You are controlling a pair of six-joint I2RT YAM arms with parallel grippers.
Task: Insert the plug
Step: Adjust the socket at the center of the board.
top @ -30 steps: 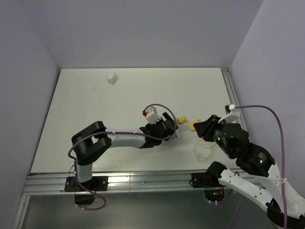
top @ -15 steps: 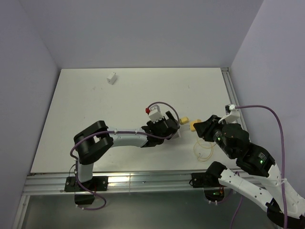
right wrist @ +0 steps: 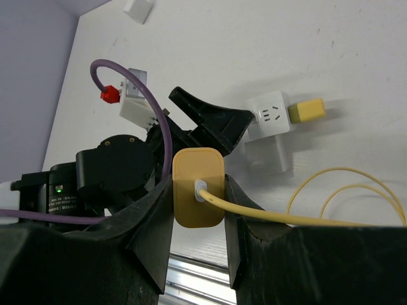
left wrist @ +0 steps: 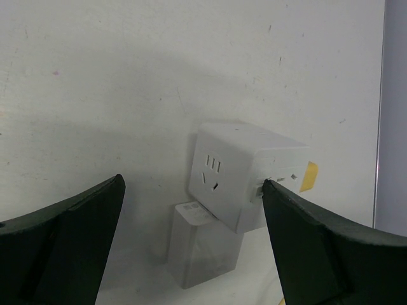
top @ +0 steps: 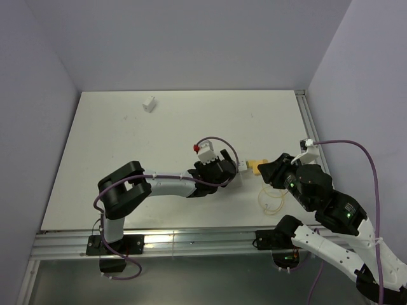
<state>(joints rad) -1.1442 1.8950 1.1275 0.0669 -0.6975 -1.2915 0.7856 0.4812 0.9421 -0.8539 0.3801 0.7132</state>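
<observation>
Near the middle of the table (top: 127, 146), the white socket cube (left wrist: 235, 175) is sitting just outside the left gripper's (left wrist: 193, 190) wide-spread jaws, against one fingertip, seemingly ungripped, with a yellow stub (right wrist: 307, 111) sticking out of its side. The right gripper (right wrist: 198, 213) is clenching the yellow cabled plug (right wrist: 198, 181) close by. With only one finger against the cube, pressing the plug in is likely going to shove or tip it, and the looped cable (right wrist: 331, 197) may be dragging. Since a second ago, the left jaws are standing wider and the cube is lying nearer the right gripper.
</observation>
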